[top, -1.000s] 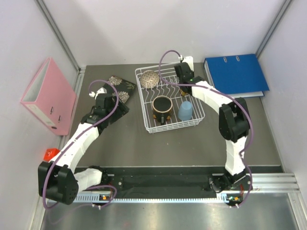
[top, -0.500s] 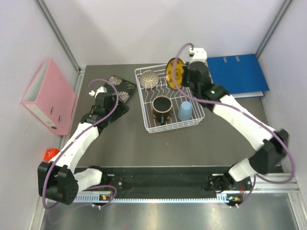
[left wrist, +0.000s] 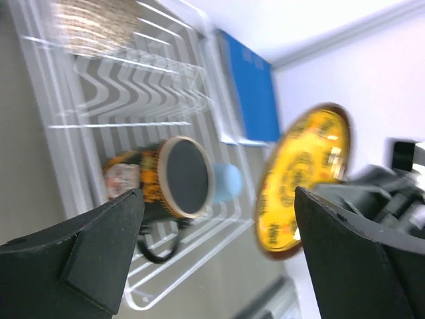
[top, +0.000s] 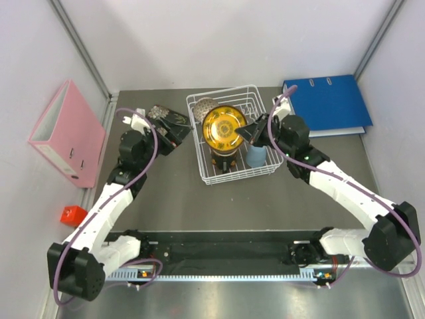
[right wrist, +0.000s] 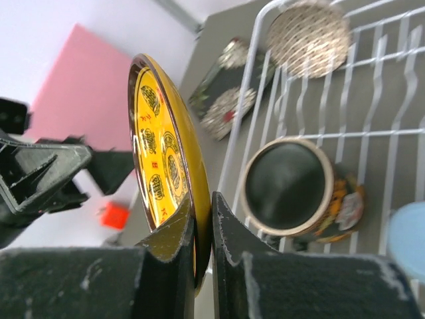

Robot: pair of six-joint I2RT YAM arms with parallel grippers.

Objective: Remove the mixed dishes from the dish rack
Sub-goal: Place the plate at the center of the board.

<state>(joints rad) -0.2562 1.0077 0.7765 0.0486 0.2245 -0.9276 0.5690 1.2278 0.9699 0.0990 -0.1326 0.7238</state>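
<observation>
White wire dish rack (top: 259,100) sits mid-table, with a blue binder (top: 329,105) at its 2 o'clock and a pink binder (top: 66,133) well off at 9 o'clock. Over the rack's centre the right gripper (top: 249,131) is clenched on the rim of the amber-yellow plate (top: 224,127), which faces up toward the overhead camera (its patterned face hides part of the mug). The dark floral square plate (top: 163,113) lies on the table outside the rack at 10 o'clock, and the left gripper (top: 176,133) hangs just beside it, fingers spread and holding nothing. Inside the rack, the dark mug (right wrist: 292,189) lies toward 6 o'clock, the speckled bowl (top: 204,105) sits at 11 o'clock, and the light-blue cup (top: 256,157) is at 4 o'clock.
</observation>
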